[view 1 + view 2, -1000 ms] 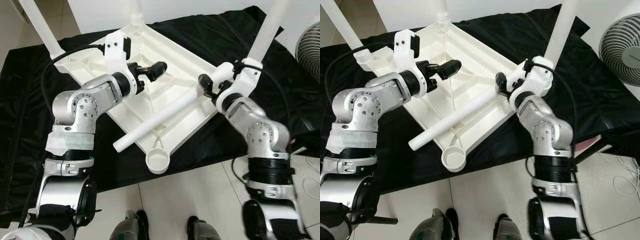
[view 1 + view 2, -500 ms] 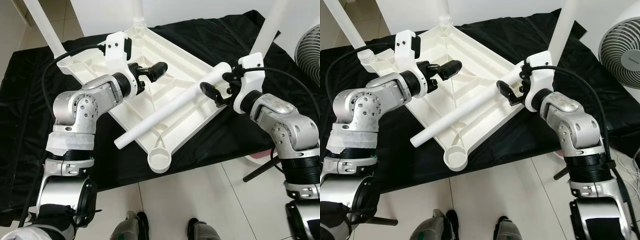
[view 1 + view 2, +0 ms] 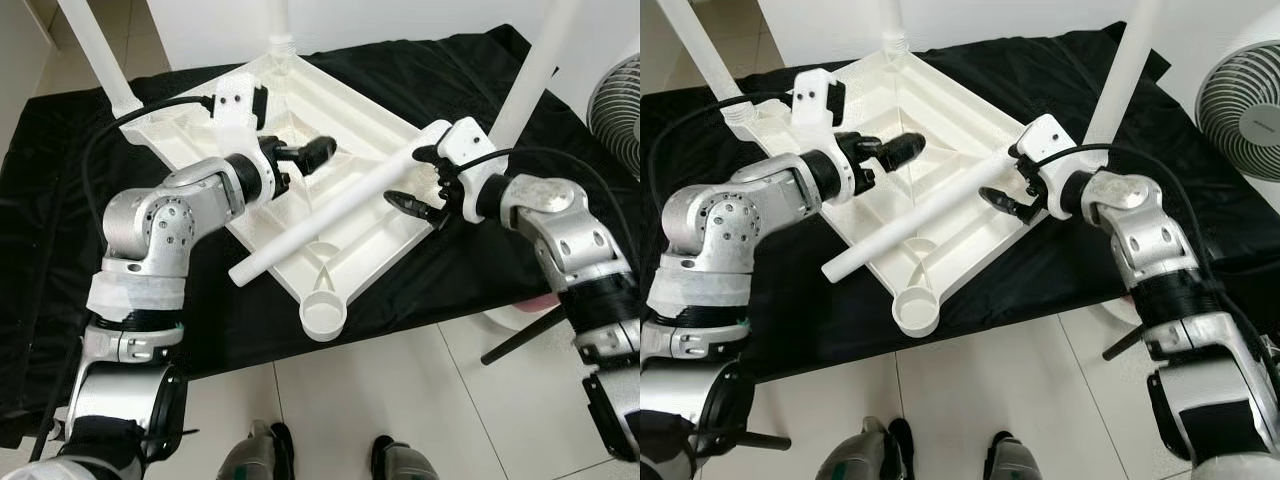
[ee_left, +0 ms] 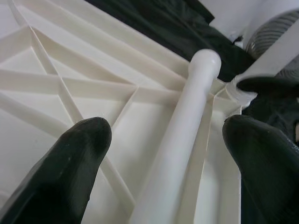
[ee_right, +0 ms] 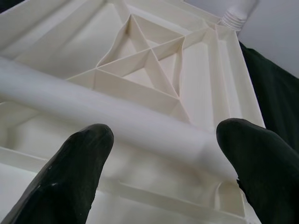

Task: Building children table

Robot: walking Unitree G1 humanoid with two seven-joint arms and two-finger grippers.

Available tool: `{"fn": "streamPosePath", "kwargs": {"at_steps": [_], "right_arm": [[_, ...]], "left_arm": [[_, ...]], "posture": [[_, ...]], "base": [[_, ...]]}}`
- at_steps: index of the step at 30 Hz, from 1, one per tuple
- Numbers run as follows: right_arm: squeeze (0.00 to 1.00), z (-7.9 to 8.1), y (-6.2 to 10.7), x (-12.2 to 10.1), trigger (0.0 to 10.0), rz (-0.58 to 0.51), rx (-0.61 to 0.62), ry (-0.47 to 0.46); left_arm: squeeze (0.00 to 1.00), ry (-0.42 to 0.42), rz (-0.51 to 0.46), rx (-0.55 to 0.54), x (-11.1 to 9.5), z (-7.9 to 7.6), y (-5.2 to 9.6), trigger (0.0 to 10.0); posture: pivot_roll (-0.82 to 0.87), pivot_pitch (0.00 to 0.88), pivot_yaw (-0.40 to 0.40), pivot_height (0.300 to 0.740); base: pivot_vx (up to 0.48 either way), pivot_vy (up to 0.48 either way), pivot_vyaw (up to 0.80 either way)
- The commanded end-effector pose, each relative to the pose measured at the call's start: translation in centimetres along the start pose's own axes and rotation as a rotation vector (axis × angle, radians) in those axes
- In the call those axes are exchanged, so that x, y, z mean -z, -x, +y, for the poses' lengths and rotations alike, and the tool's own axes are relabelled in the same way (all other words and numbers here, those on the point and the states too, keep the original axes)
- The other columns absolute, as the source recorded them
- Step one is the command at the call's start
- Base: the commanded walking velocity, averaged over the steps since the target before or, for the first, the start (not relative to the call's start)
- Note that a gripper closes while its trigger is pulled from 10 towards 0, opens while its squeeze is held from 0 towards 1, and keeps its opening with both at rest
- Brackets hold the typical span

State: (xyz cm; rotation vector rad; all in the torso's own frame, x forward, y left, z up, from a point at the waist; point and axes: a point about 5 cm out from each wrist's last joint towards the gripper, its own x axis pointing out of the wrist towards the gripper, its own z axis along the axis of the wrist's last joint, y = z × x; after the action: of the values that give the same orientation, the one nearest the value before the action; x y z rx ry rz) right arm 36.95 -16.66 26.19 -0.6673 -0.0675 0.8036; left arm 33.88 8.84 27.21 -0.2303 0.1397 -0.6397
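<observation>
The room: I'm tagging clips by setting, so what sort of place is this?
Probably a room in a home: a pale tiled floor, a standing fan and an upturned white children's table on a black cloth.

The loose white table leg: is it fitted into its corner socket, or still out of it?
Out. The loose leg lies flat across the upturned tabletop, and the nearest corner socket stands empty. The right pincer is open beside the leg's far end.

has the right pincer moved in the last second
Yes. The right pincer has turned almost on the spot over the upturned tabletop, fingers open beside the loose leg.
</observation>
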Motion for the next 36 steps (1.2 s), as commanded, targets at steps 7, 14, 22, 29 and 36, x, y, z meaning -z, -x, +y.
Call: {"fn": "streamPosePath", "kwargs": {"at_steps": [7, 14, 22, 29, 36], "right_arm": [[0.00, -0.2, -0.5, 0.0, 10.0, -0.043, -0.067, 0.009], [0.00, -0.7, -0.2, 0.3, 10.0, -0.046, -0.063, 0.011], [0.00, -1.1, 0.3, 0.8, 10.0, -0.041, -0.053, 0.007], [0.00, -1.2, 0.2, 1.0, 10.0, -0.045, -0.055, 0.008], [0.00, -1.3, 0.1, 1.1, 10.0, -0.047, -0.055, 0.014]], "left_arm": [[0.00, -0.119, 0.162, -0.108, 3.5, 1.4, -0.6, 10.0], [0.00, -0.162, 0.190, -0.132, 4.1, 1.6, -0.7, 10.0], [0.59, -0.197, 0.147, -0.037, 3.0, 0.4, -0.4, 10.0], [1.00, -0.257, 0.159, 0.104, 3.2, -1.2, 0.1, 10.0], [0.00, -0.339, 0.243, 0.152, 5.1, -1.8, 0.2, 10.0]], "posture": [[-0.07, 0.182, 0.053, 0.740], [-0.08, 0.184, 0.060, 0.740], [-0.08, 0.184, 0.060, 0.740], [-0.07, 0.184, 0.064, 0.740], [-0.08, 0.182, 0.065, 0.740]], "base": [[0.000, 0.000, 0.00], [0.000, 0.000, 0.00], [0.000, 0.000, 0.00], [0.000, 0.000, 0.00], [0.000, 0.000, 0.00]]}}
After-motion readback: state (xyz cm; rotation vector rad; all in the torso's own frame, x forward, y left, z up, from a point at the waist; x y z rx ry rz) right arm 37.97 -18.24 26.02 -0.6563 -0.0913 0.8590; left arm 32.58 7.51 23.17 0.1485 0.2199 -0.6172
